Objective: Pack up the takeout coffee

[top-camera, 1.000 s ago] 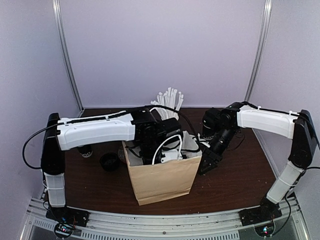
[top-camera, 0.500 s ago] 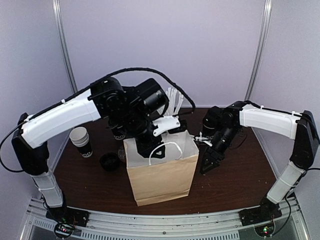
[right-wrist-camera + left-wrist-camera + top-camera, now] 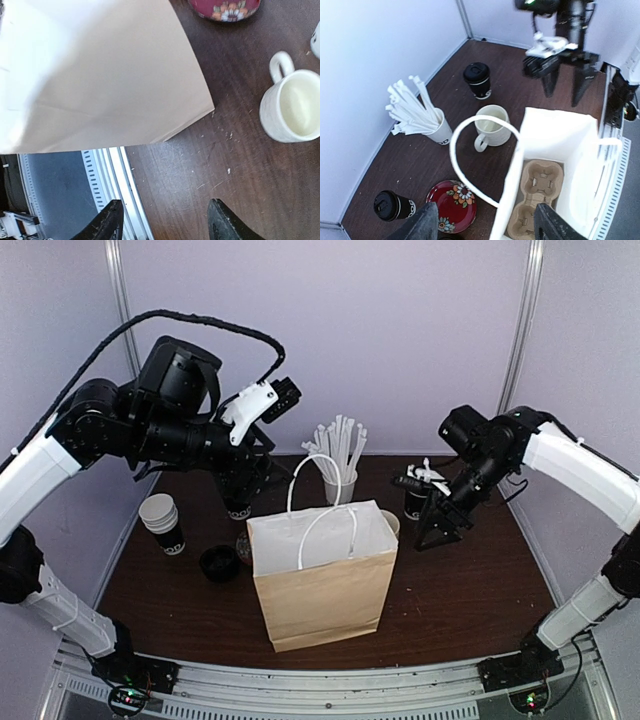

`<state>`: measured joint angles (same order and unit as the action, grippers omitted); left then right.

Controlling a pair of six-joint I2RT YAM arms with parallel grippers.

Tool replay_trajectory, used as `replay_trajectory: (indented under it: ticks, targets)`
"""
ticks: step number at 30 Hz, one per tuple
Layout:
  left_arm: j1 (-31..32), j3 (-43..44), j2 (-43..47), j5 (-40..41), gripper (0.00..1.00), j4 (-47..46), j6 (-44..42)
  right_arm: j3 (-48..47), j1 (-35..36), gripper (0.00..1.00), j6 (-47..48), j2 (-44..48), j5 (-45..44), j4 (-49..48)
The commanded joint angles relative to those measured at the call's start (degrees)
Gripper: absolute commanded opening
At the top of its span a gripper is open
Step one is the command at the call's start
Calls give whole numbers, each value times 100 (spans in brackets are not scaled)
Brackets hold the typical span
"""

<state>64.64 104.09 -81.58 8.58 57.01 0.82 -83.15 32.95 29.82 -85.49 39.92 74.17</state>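
Two lidded cups of takeout coffee to pack, both upright on the table [image 3: 480, 590], neither in the paper bag [image 3: 320, 585] yet. Right-side cup [image 3: 477, 79]: just behind the right gripper [image 3: 437, 535], toward the back wall and slightly to the bag side; long axis vertical, black lid up. Left-side cup [image 3: 392, 205]: beside the red flowered plate [image 3: 451, 206], under the raised left arm.

Right gripper: raised beside the bag, tilted downward, fingers [image 3: 107, 222] apart with nothing between them; faces the bag's side wall and the cream mug [image 3: 295, 105], not the cup. Left gripper [image 3: 486, 220]: high up, off to the back-left of the bag, fingers likewise apart and empty, well above everything on the table.

Judged nearer to the right-side cup: the right arm, by a clear margin; probably calls for a turn back toward the wall and a level approach at the paper side below the lid. For the left-side cup: the left arm, after a long descent.

In the way: cream mug between right-side cup and bag; bag handles [image 3: 453, 150] standing in loops over the mouth; cup of straws [image 3: 338, 455] behind the bag, straws fanned out. Flat on the bag floor: cardboard carrier [image 3: 537, 197], wells empty; hence a straight-down entry past the handles into a well. On the left: stack of lidless cups [image 3: 165, 525] and loose black lid [image 3: 218, 562], well apart from both grippers.
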Motion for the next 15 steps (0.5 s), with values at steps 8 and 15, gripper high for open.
replay_trajectory:
  ticks: [8,15]
  targets:
    - [-1059,-69,-771,-1176,71,-691,1032,-1541,589,73,212,1012,788,174]
    - [-1497,149,-1295,-1902,56,-857,1301,-2150,1711,74,-220,182,429,-3]
